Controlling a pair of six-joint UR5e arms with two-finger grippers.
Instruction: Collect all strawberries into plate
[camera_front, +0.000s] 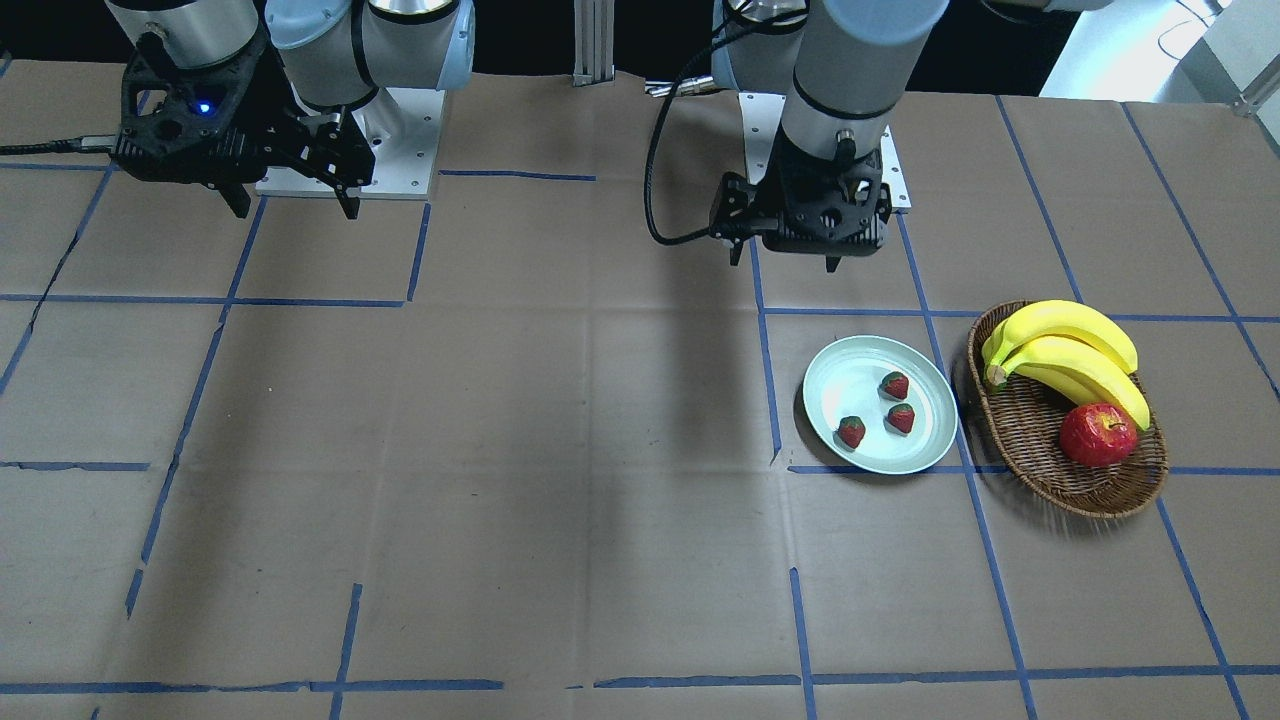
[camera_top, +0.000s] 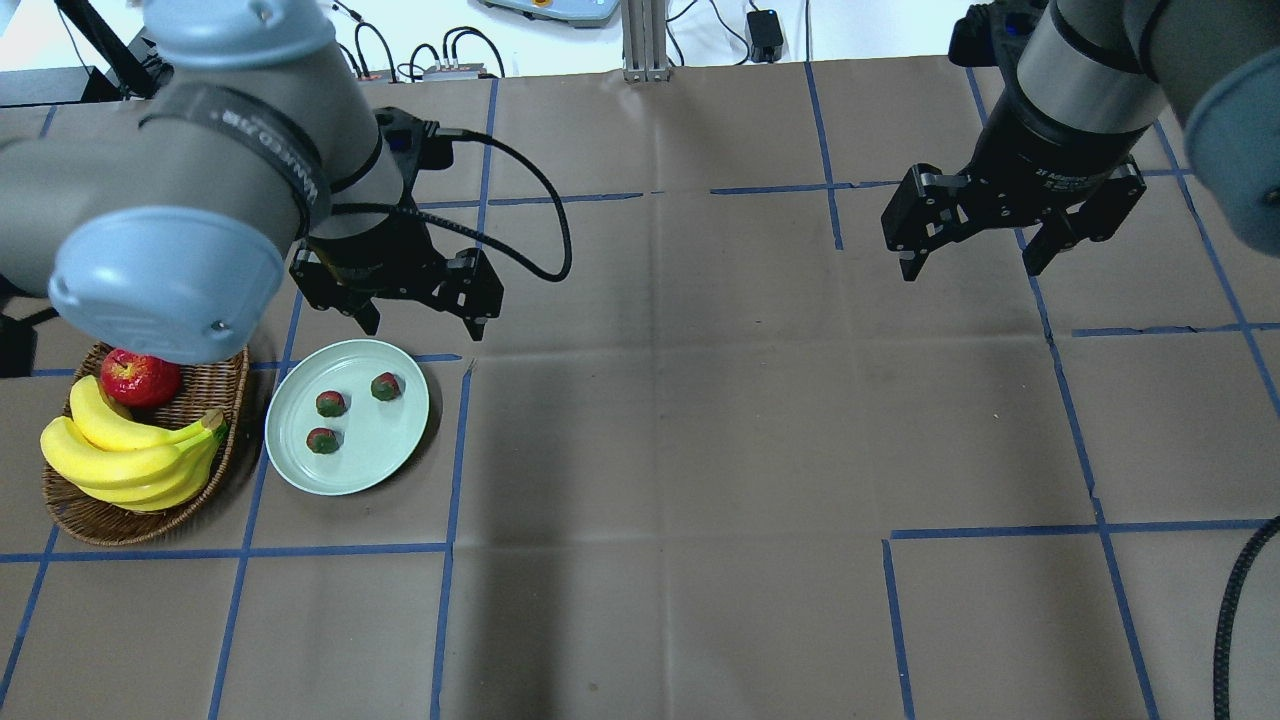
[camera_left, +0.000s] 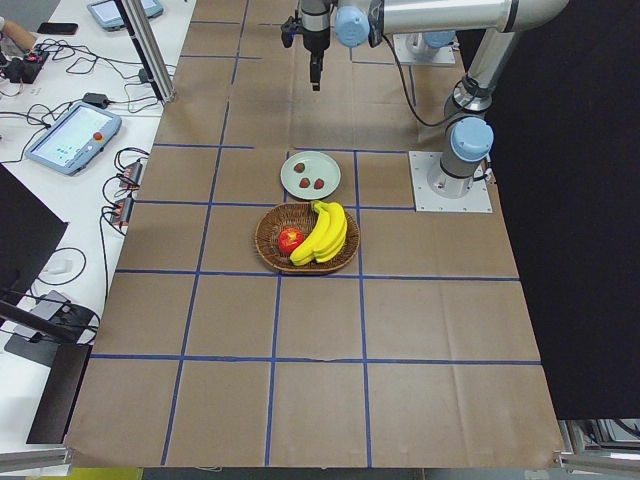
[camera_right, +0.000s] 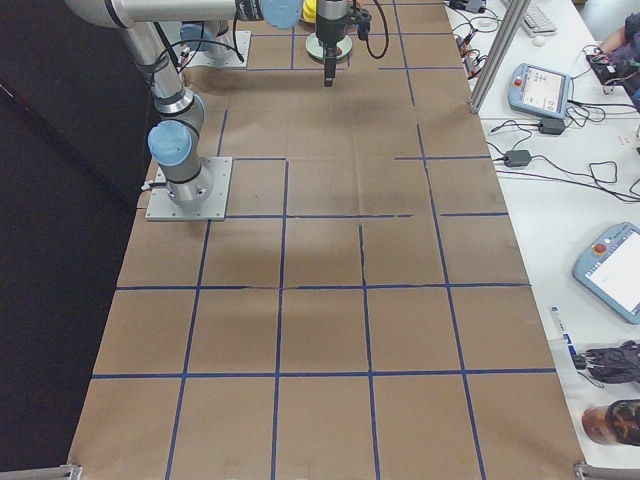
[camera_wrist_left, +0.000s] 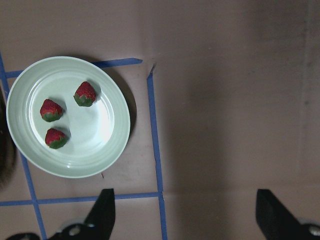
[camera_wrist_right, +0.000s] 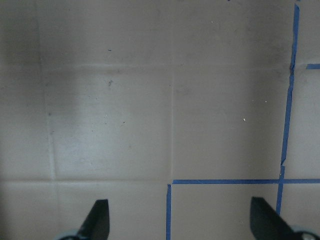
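Observation:
Three small red strawberries (camera_top: 346, 413) with green caps lie on the pale mint-green plate (camera_top: 390, 460). They also show on the plate (camera_front: 835, 375) in the front view as strawberries (camera_front: 895, 385) and in the left wrist view (camera_wrist_left: 55, 117) on the plate (camera_wrist_left: 112, 145). My left gripper (camera_top: 420, 325) is open and empty, raised above the table just beyond the plate. My right gripper (camera_top: 970, 265) is open and empty, high over bare table far to the right. The left gripper (camera_front: 785, 260) also shows in the front view.
An oval brown wicker basket (camera_top: 85, 515) next to the plate holds a bunch of bananas (camera_top: 130, 455) and a red apple (camera_top: 140, 375). Brown paper with blue tape lines covers the table. Pendants and cables lie on side benches (camera_left: 70, 140).

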